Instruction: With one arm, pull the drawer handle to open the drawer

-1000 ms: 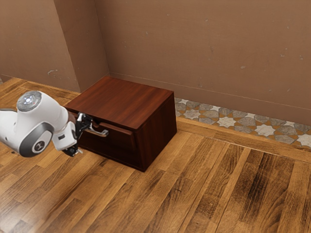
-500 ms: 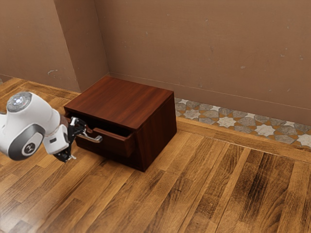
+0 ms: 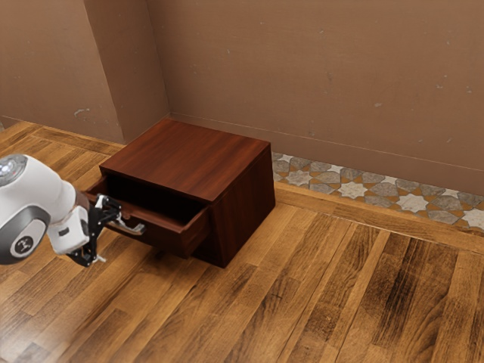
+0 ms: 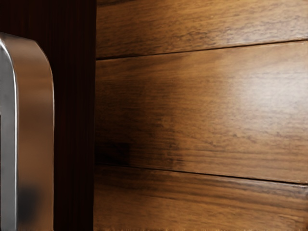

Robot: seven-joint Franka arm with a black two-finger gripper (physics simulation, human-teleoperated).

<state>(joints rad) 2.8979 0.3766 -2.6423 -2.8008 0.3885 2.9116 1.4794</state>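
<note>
Dark reddish wood cabinet is set on the plank floor, near a corner of the brown wall. Its drawer is seen partly pulled out, with the dark cavity above it exposed. Full travel is judged not yet reached. The metal handle is mounted on the drawer front, on the side toward the exterior view's left. The gripper is placed right at the handle and is hooked on the bar by one finger, with the jaws open, at the end nearer the white arm. In the wrist view the handle is shown as a brushed grey strip close under the hand, with the drawer front just behind it and floor planks beyond.

Key relation: the handle's long axis is laid level along the drawer front, crosswise to the slide direction. The drawer is guided straight out of the cabinet, toward the exterior view's lower left. The arm is stationed on that same side, so the handle lies between the arm and the cabinet. The next move is judged to be a straight pull away from the cabinet face, square to the bar, with no sideways drift. Risk noted: an off-axis pull could bind the drawer or let the bar slip from the finger. A patterned tile strip along the wall is well apart and not involved.
</note>
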